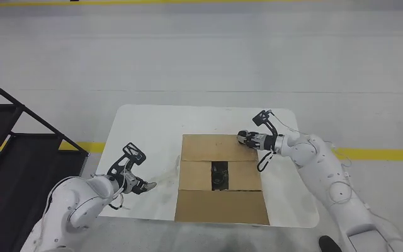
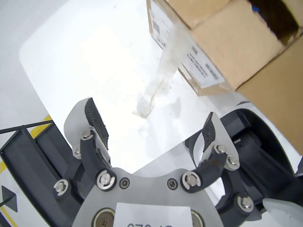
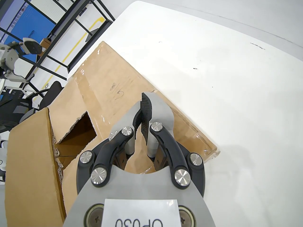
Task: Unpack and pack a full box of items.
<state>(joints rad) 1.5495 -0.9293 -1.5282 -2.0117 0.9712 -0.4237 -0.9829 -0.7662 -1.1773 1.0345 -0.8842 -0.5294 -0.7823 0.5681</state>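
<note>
The cardboard box (image 1: pixel 220 206) sits on the white surface (image 1: pixel 151 126), all its flaps but the near one folded across the top around a gap where dark contents (image 1: pixel 219 175) show. The left claw (image 1: pixel 146 186) hangs over bare surface just off the box's left side, jaws spread wide and holding nothing. A strip of clear tape (image 2: pixel 165 67) trails from that side of the box towards it. The right claw (image 1: pixel 242 138) is at the right end of the box's far flap, fingers pressed together, nothing visibly between them.
</note>
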